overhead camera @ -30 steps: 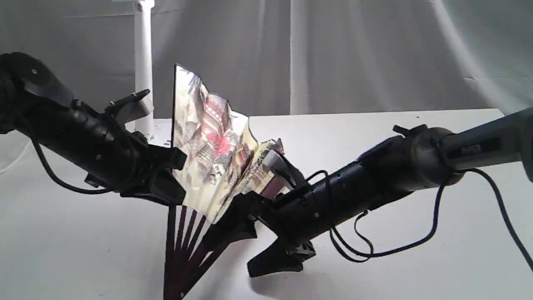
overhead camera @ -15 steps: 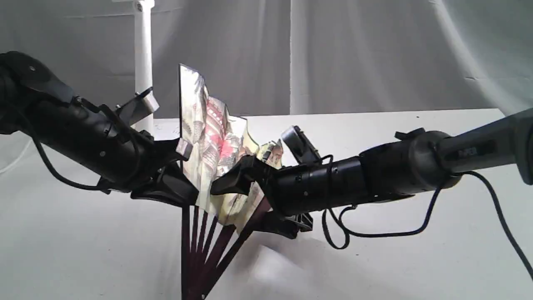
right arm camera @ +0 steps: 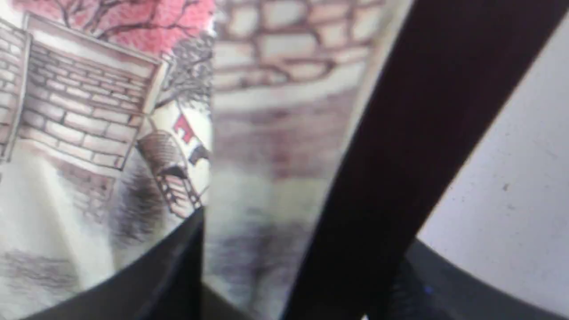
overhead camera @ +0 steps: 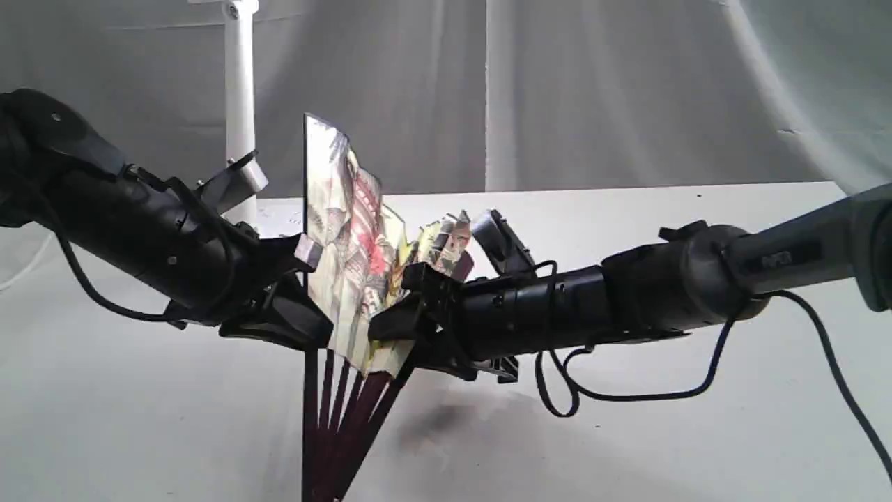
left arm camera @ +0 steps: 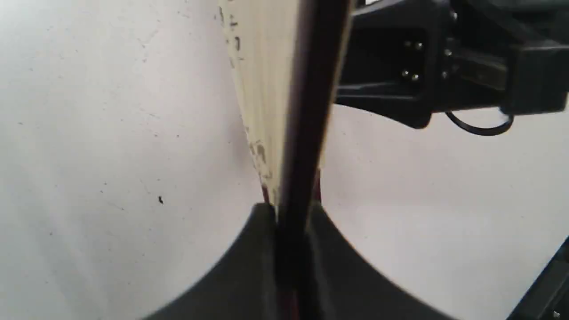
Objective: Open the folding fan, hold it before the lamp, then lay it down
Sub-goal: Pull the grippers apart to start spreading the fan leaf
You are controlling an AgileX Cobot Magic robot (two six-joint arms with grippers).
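Note:
The folding fan [overhead camera: 348, 237] stands upright and only partly spread, its cream painted leaf above dark maroon ribs [overhead camera: 341, 418] that converge at the bottom edge. My left gripper [overhead camera: 310, 293] is shut on the fan's left guard stick [left arm camera: 306, 111], which runs between the fingers [left arm camera: 249, 266]. From the right, my right gripper [overhead camera: 401, 300] has its jaws around the bunched right pleats and dark guard [right arm camera: 400, 133], and is still closing on them. Behind the fan, at the back left, rises the lamp [overhead camera: 239, 104], a white post.
A white table [overhead camera: 627, 432] lies under both arms, with a grey curtain [overhead camera: 592, 90] behind it. A black cable [overhead camera: 571, 394] loops down from the right arm. The right arm's body [left arm camera: 422, 66] crosses close beside the fan.
My right gripper moved level over the table and began closing its jaws around the right pleats. The fan's spread narrowed and it shifted slightly right. The left grip held.

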